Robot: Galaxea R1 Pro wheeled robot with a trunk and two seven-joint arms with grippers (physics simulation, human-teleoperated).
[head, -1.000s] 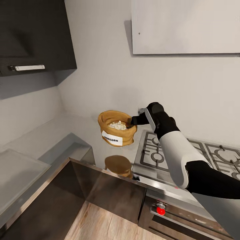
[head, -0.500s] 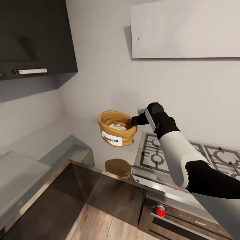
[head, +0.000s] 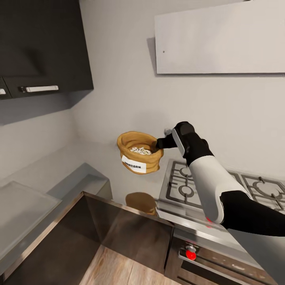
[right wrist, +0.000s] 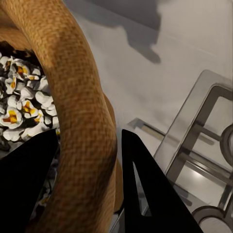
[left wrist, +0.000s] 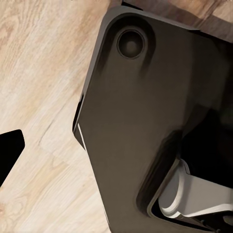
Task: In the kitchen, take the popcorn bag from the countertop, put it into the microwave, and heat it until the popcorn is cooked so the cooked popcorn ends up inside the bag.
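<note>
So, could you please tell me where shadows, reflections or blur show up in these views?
Head view: the squat brown burlap popcorn bag, lifted by the right tool, is mirrored on the glossy grey countertop; the white hood casts a wall shadow. Right wrist view: the bag rim looms large, slightly soft. Left wrist view: dim, mostly dark surfaces.

one popcorn bag [head: 139, 152], one gas hob [head: 221, 186], one wall cabinet [head: 41, 47], one hood [head: 219, 39]

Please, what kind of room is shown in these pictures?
Most likely a kitchen: a gas hob with grates sits in a grey countertop, a dark wall cabinet hangs above, and a white hood is over the hob.
</note>
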